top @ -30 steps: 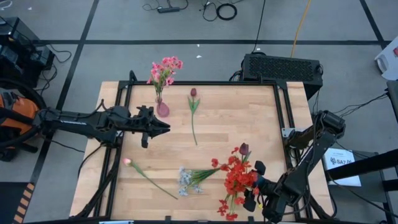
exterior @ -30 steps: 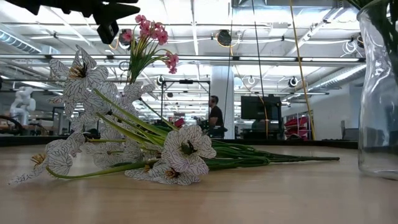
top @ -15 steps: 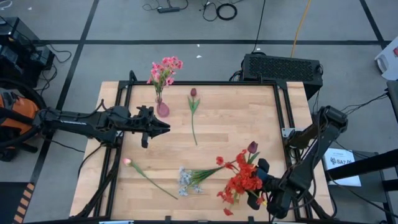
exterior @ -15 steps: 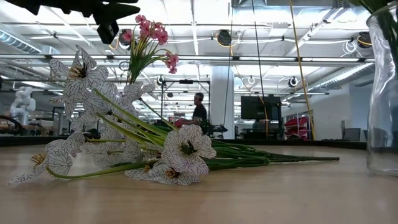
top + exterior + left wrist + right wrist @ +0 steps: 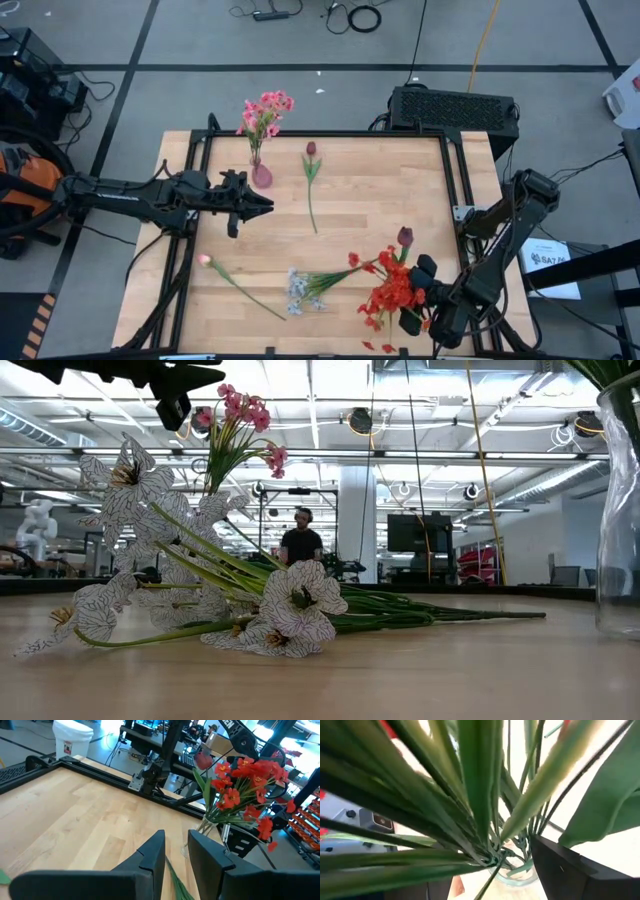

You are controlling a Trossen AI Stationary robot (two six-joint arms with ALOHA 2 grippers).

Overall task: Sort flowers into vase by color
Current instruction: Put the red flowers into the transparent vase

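Flowers in red (image 5: 390, 292) had shifted a little toward the table's near right corner over the last second, and the clear glass vase (image 5: 620, 510) that held them had slid further toward the edge of the low view. The right claw (image 5: 415, 293) sat close against that bunch; whether it was clasping the glass or had let go, I cannot tell. I judged the red group as being parked out of the way (a dark tulip (image 5: 405, 236) stood in with it).

The small pink vase (image 5: 261, 176) at the far left held only the pink spray (image 5: 264, 110). The left claw (image 5: 262, 203) hung just beside it, fingers slightly parted with nothing between them.

Loose on the wood were a maroon tulip (image 5: 311, 170), a pink bud (image 5: 205, 260) and a pale bunch (image 5: 298, 288), so the sorting looked unfinished.
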